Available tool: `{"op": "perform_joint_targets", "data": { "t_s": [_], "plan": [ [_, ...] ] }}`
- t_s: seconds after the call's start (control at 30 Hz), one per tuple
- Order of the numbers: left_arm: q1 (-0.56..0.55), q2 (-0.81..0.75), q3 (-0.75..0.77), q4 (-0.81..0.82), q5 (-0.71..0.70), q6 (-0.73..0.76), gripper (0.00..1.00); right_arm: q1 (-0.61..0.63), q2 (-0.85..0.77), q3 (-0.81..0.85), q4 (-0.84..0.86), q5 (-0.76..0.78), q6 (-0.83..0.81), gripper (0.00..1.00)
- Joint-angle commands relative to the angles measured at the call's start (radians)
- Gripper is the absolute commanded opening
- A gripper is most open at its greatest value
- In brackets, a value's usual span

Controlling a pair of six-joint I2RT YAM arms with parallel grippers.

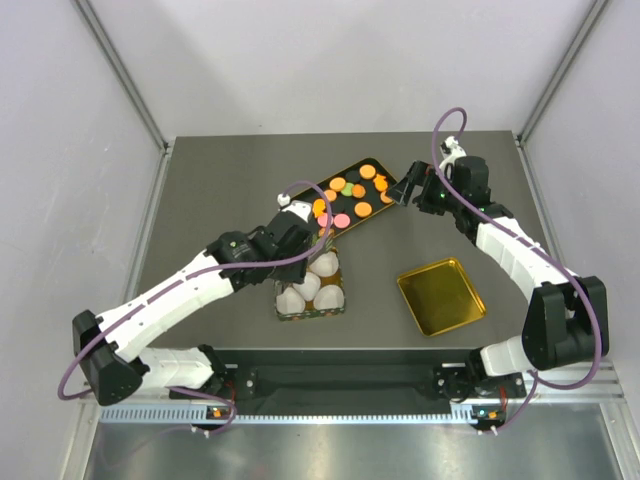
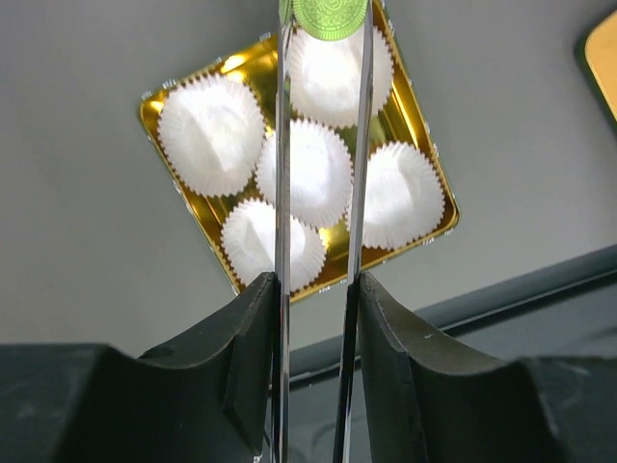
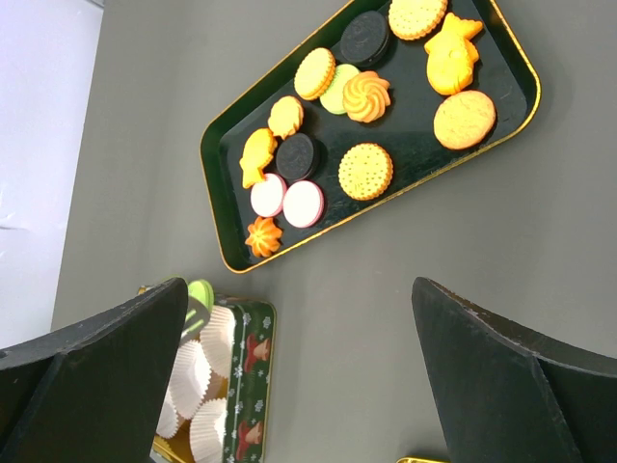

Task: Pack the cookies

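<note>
Cookies [image 1: 349, 196], mostly orange with a few pink, dark and one green, lie on a black gold-rimmed tray [image 1: 372, 163]; the right wrist view shows them too [image 3: 365, 172]. My left gripper [image 1: 295, 270] is shut on a green cookie [image 2: 328, 14], held between its thin metal fingers [image 2: 281, 174] above the tin [image 2: 157, 126] of white paper cups [image 2: 211, 134]. The same green cookie shows in the right wrist view [image 3: 201, 292], over the tin's far end. My right gripper [image 1: 404, 191] is open and empty, hovering beside the tray's right end.
The tin [image 1: 334, 300] stands at front centre, its side printed green and red [image 3: 253, 376]. A shallow gold tray [image 1: 441, 296] lies at front right. The left arm stretches diagonally from the front left corner.
</note>
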Motion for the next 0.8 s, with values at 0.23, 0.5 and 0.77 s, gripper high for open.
{"op": "perform_joint_targets", "data": {
  "t_s": [0.23, 0.5, 0.77],
  "plan": [
    [-0.017, -0.046, -0.041, 0.0, 0.035, -0.024, 0.41, 0.011, 0.004, 0.053, 0.015, 0.009, -0.026, 1.0],
    [-0.019, -0.058, -0.059, -0.001, 0.047, -0.03, 0.4, 0.011, 0.008, 0.053, 0.015, 0.008, -0.025, 1.0],
    [-0.021, -0.075, -0.07, -0.01, 0.055, -0.034, 0.36, 0.011, 0.01, 0.055, 0.015, 0.009, -0.025, 1.0]
  ]
}}
